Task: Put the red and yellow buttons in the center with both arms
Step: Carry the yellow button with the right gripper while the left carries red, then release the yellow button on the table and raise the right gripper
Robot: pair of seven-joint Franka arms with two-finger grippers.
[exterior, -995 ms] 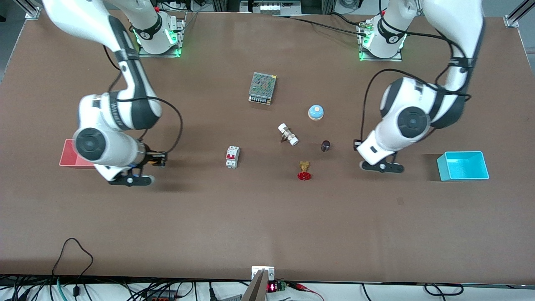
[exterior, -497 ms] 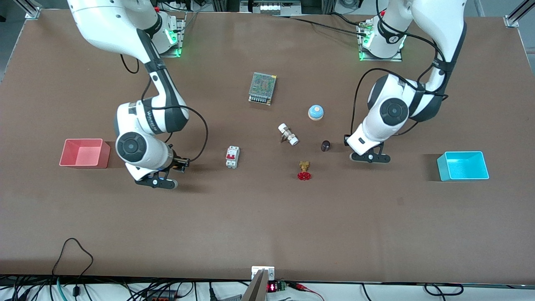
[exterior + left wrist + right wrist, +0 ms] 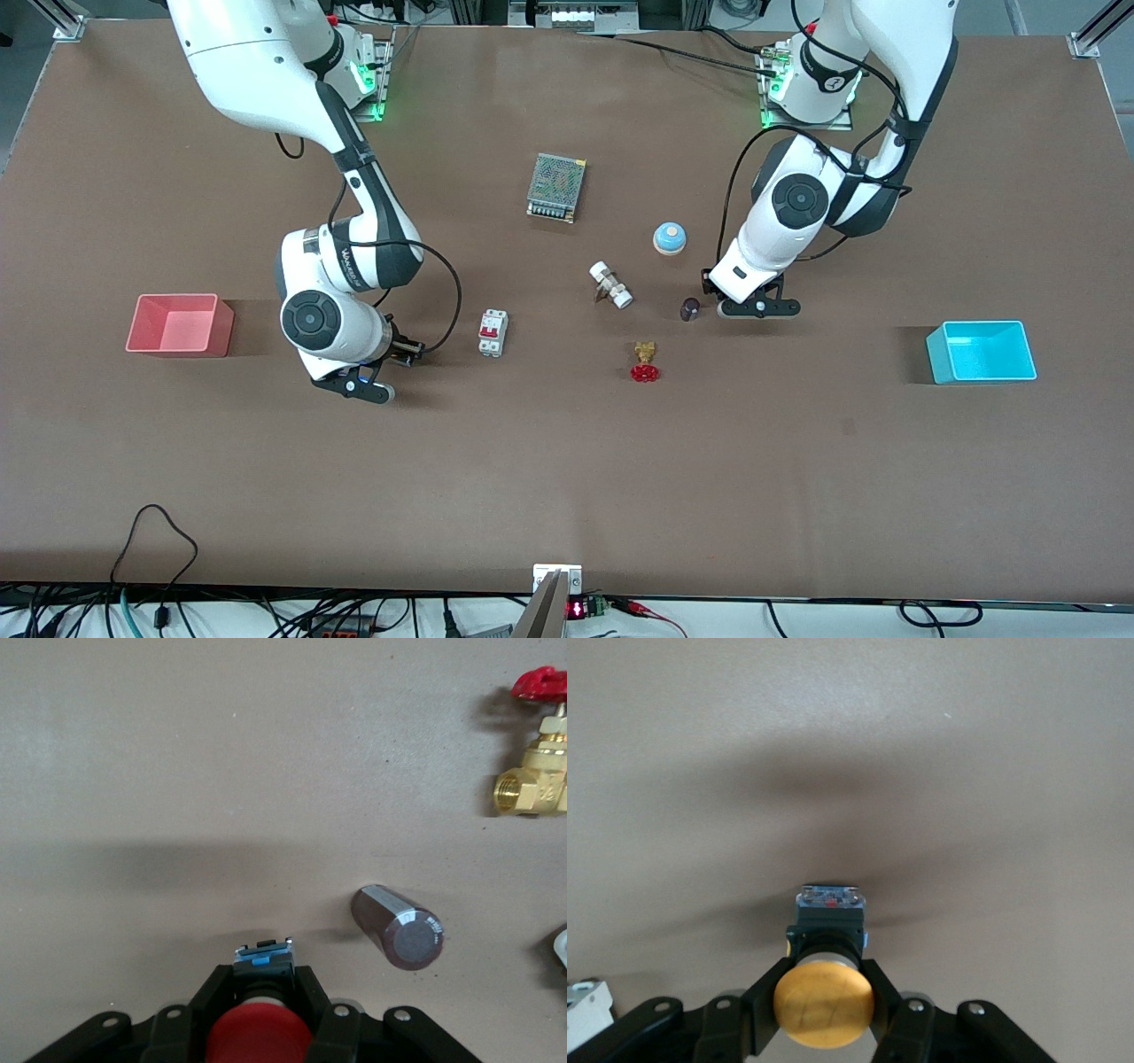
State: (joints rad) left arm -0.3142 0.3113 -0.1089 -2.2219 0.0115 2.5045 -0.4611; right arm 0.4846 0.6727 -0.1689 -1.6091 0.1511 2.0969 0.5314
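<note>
My left gripper point(image 3: 709, 285) is shut on the red button point(image 3: 257, 1036). The button's black body pokes out between the fingers point(image 3: 306, 988). The gripper hangs low over the brown tabletop point(image 3: 567, 461), beside a dark cylinder point(image 3: 689, 308). My right gripper point(image 3: 409, 348) is shut on the orange-yellow button point(image 3: 824, 1003), whose black body points down at bare tabletop point(image 3: 921, 771). It is over the table beside a white circuit breaker point(image 3: 493, 332), toward the right arm's end. In the front view both buttons are hidden by the hands.
Near the left gripper lie the dark cylinder point(image 3: 399, 927) and a brass valve with a red handwheel point(image 3: 536, 771). A blue dome point(image 3: 670, 237), a white fitting point(image 3: 611, 284) and a metal box point(image 3: 556, 187) sit mid-table. A red bin point(image 3: 177, 324) and a blue bin point(image 3: 982, 352) stand at the ends.
Both arms have swung inward toward the middle of the table with their buttons. The right gripper came away from the red bin. The left gripper came up beside the dark cylinder.
</note>
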